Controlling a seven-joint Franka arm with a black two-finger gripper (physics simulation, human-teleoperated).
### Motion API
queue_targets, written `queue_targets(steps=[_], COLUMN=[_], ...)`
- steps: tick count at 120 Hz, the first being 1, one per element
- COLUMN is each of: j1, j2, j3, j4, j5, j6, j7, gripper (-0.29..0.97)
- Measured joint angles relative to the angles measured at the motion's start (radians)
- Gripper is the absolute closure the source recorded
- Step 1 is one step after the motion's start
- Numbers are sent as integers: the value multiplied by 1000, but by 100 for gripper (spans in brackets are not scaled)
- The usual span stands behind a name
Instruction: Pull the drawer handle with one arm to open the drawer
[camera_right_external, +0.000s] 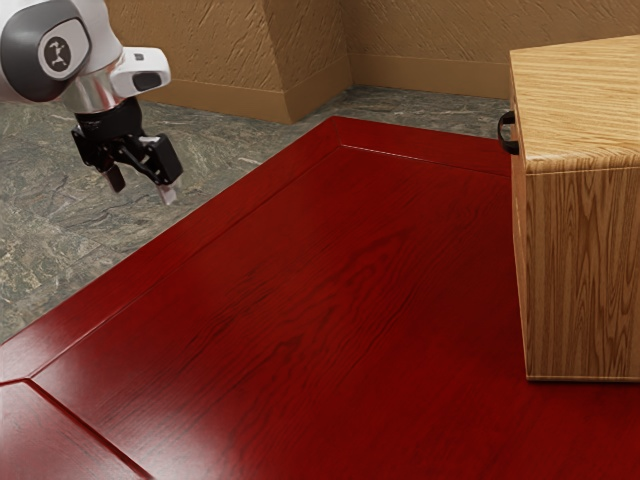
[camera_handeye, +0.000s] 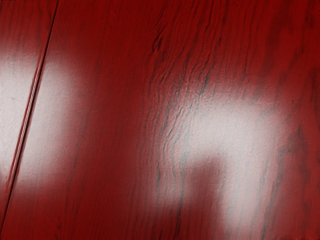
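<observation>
Your black two-finger gripper hangs above the glossy dark red wooden table, near its edge at the exterior view's left, fingers spread with nothing between them. The small black drawer handle sits well apart from it, on the front face of the light oak wooden cabinet at the exterior view's right. That face lies edge-on to the camera, so you risk misjudging the handle's height, bumping the cabinet's corner, or closing short and pulling on nothing.
</observation>
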Motion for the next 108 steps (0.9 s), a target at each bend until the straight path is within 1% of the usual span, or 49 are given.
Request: queue_targets(steps=[14,23,32,54,72,81,83,86,95,99,102,104,108], j1=[-2,-15,-29,-16,9,60,50,9,-194,-261,-283,-280,-231], j2=[0,-26,-70,-84,-80,-28,-21,-14,-1,3,11,23,46], j3=[1,2,-12,-18,-20,-38,-42,-45,-48,-49,-55,-64,-124], j4=[8,160,209,192,131,115,115,116,108,106,116,127,145], j5=[0,-3,-7,-16,-86,-98,-113,-136,-166,-172,-170,-164,-149], j6=[0,-22,-39,-63,-86,-96,-98,-100,-94,-88,-83,-78,-61], j7=[14,23,32,50,59,18,3,-20,-82,-104,-115,-120,-127], gripper=[0,0,0,0,0,0,0,0,0,0,1,1,0])
